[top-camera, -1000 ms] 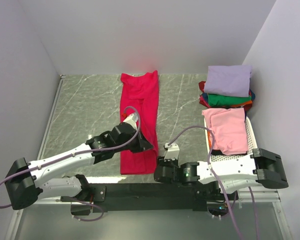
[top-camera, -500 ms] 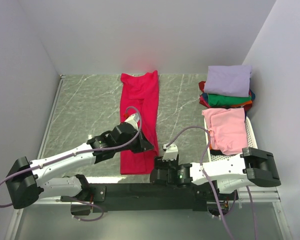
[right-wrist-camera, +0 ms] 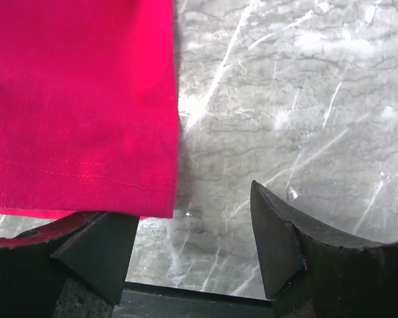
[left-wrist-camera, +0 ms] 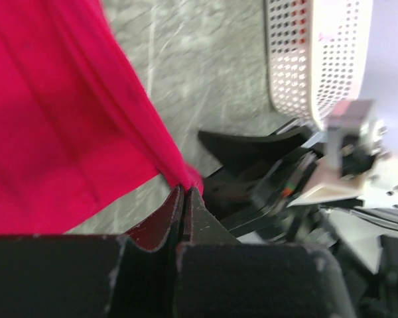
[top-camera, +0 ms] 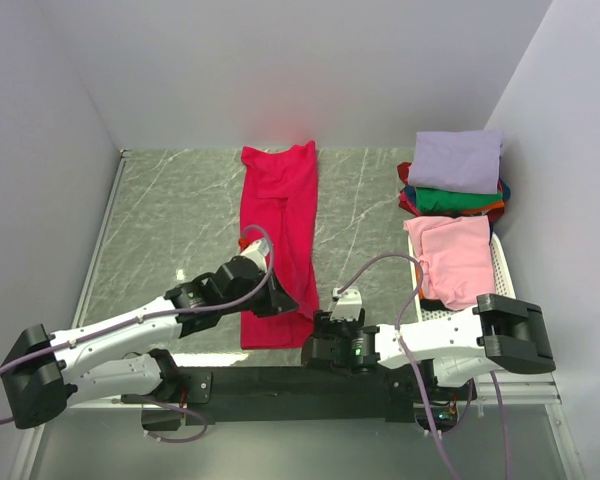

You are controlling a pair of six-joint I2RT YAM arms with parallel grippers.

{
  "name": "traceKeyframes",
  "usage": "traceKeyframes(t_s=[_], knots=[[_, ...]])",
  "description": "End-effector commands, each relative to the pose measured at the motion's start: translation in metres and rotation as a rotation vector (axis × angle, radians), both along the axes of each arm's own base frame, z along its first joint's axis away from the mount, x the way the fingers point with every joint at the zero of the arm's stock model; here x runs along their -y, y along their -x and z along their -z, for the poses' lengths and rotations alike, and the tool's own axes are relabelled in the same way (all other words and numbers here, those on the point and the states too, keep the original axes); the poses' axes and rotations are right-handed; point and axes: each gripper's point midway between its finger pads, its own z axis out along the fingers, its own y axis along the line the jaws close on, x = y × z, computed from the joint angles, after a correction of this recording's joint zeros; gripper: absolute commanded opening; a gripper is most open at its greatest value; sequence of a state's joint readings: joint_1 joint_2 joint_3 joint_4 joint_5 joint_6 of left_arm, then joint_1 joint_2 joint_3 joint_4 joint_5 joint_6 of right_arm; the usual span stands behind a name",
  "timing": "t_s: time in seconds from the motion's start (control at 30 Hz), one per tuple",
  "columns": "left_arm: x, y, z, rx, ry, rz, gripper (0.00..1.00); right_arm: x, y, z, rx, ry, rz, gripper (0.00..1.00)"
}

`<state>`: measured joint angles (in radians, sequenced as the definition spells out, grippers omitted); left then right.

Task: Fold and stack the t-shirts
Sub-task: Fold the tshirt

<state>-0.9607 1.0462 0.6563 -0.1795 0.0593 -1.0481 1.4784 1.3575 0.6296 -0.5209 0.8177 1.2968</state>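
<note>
Top external view: a long red t-shirt lies flat on the grey marbled table, running from the upper centre of the frame down toward the lower centre as a narrow strip. The left gripper sits at the strip's right edge, low in the frame. In the left wrist view its jaws are clenched on a pinched fold of that red cloth, which rises to the fingertips from the upper left.

The right gripper stands released with its fingers spread wide. In the right wrist view they bracket the shirt's hem corner. The corner is close to the finger at the lower left, and whether cloth and finger touch cannot be told.

At the upper right of the top view a folded lavender shirt tops a stack, with a green shirt under it and orange, blue and dark red edges showing below. Just under the stack in the frame, a pink shirt lies rumpled over a white perforated basket.
</note>
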Motion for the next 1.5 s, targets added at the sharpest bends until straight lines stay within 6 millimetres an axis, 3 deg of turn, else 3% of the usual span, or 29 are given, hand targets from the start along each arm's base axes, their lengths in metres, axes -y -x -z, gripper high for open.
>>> traceKeyframes(t_s=[0.0, 0.4, 1.0, 1.17, 1.23, 1.4, 1.47], knots=[[-0.009, 0.011, 0.006, -0.035, 0.011, 0.004, 0.01, 0.008, -0.004, 0.000, 0.020, 0.006, 0.041, 0.73], [-0.038, 0.036, 0.064, -0.148, -0.106, -0.012, 0.00, 0.015, 0.007, 0.018, -0.050, 0.085, 0.032, 0.73], [-0.072, 0.045, 0.113, -0.228, -0.292, -0.085, 0.00, 0.010, 0.019, 0.027, -0.092, 0.151, 0.012, 0.73], [-0.078, 0.041, 0.118, -0.220, -0.331, -0.111, 0.01, 0.009, 0.022, 0.026, -0.106, 0.144, -0.006, 0.74], [-0.081, 0.041, 0.120, -0.227, -0.350, -0.115, 0.09, 0.010, 0.026, 0.026, -0.119, 0.148, -0.039, 0.74], [-0.089, 0.046, 0.117, -0.229, -0.392, -0.116, 0.41, 0.013, 0.035, 0.021, -0.141, 0.177, -0.117, 0.76], [-0.092, 0.046, 0.115, -0.223, -0.401, -0.118, 0.46, 0.016, 0.038, 0.019, -0.150, 0.198, -0.142, 0.77]])
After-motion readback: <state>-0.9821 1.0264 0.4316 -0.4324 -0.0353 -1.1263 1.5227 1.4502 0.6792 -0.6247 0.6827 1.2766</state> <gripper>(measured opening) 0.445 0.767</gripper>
